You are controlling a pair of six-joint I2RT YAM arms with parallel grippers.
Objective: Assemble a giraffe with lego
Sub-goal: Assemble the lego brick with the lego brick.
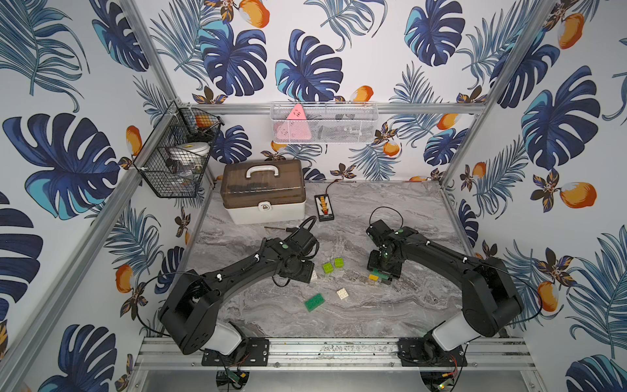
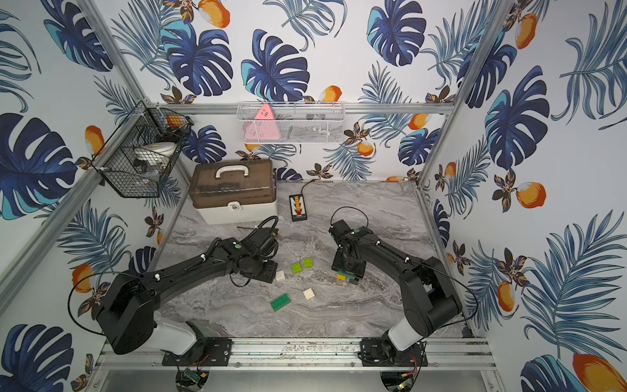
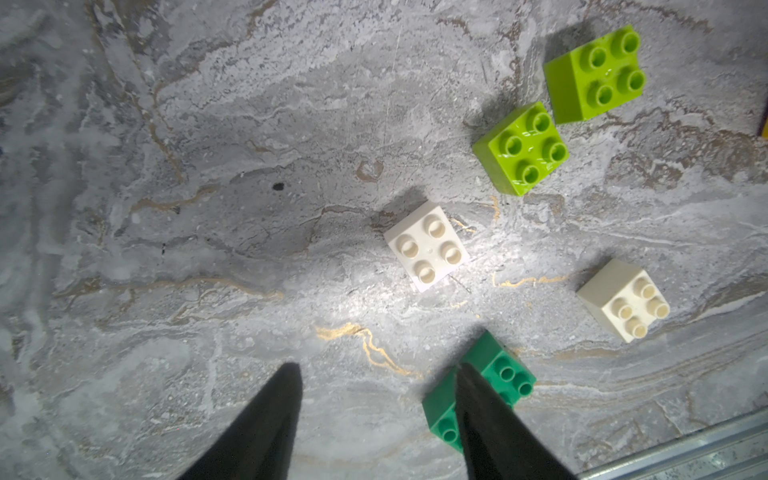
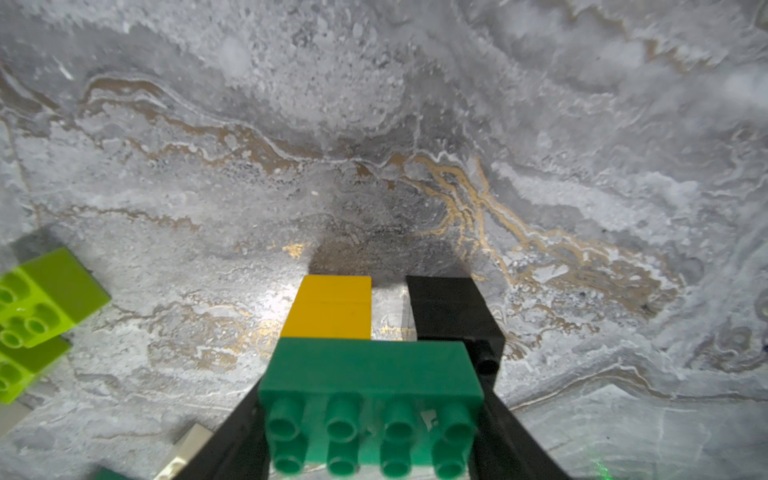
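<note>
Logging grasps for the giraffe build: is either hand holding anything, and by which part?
The right hand grips the giraffe by the short ends of its green body brick. The left hand is open, empty.

In a top view, low in the middle of the frame, there are two lime green square plastic bricks [image 2: 296,267] [image 2: 308,262] and two white square plastic bricks [image 2: 308,293] [image 2: 280,275]. There are two dark green long plastic bricks [image 2: 280,302] [image 4: 370,374] too. There are two yellow square plastic bricks [image 4: 332,307] and two black square plastic bricks [image 4: 449,307].
</note>
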